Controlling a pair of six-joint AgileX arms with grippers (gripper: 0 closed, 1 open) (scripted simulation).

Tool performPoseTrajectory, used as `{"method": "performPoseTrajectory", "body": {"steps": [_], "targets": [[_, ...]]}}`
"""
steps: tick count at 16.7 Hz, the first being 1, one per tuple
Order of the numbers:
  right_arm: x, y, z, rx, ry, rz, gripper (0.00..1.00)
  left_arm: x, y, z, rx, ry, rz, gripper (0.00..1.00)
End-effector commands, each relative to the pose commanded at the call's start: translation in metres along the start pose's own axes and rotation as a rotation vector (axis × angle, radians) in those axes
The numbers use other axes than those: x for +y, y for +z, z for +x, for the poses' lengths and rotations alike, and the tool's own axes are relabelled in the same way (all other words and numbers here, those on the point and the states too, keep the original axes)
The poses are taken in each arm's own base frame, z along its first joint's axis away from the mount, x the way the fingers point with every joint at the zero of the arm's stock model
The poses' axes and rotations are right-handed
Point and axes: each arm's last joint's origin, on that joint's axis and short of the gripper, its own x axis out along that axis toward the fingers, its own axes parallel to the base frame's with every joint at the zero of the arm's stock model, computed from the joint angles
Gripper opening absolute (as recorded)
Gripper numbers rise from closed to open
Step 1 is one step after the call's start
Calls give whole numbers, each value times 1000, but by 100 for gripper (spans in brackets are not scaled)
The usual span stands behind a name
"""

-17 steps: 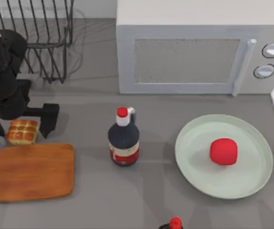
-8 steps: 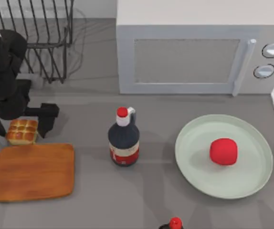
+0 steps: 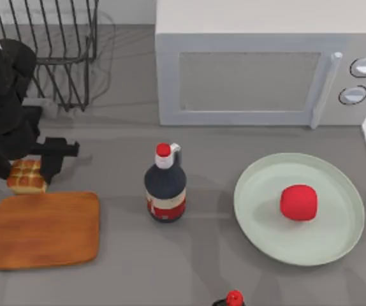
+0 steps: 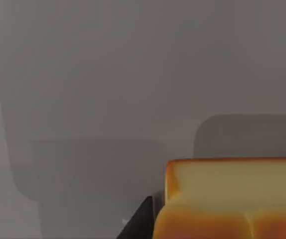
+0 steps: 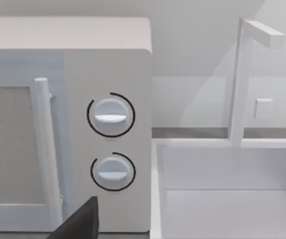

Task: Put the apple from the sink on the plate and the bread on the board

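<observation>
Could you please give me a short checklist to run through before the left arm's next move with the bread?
1. Left gripper at the bread: ok, fingers on either side of it.
2. Firm grasp on the bread: cannot tell, the firmness of the hold is not visible.
3. Bread on the board: not ok, it is by the board's far edge.
4. Board surface free for placing: ok.
5. Apple on the plate: ok.
6. Dark bottle out of the path: ok, it stands to the board's right.
</observation>
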Motion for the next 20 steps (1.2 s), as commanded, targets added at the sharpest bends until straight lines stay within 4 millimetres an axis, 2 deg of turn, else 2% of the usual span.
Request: {"method": "performPoseTrajectory", "body": {"steps": [5,6,9,17,20], "targets": [[0,0,0,0,0,0,100,0,0,0,0,0,0,0],[0,0,0,0,0,0,100,1,1,-12,-25,0,-1,0],[0,0,0,0,0,0,100,-1,4,-25,-35,0,6,0],[0,0,0,0,0,0,100,0,1,-109,-21,0,-1,0],[0,0,0,0,0,0,100,1,1,-112,-25,0,-1,0]]}}
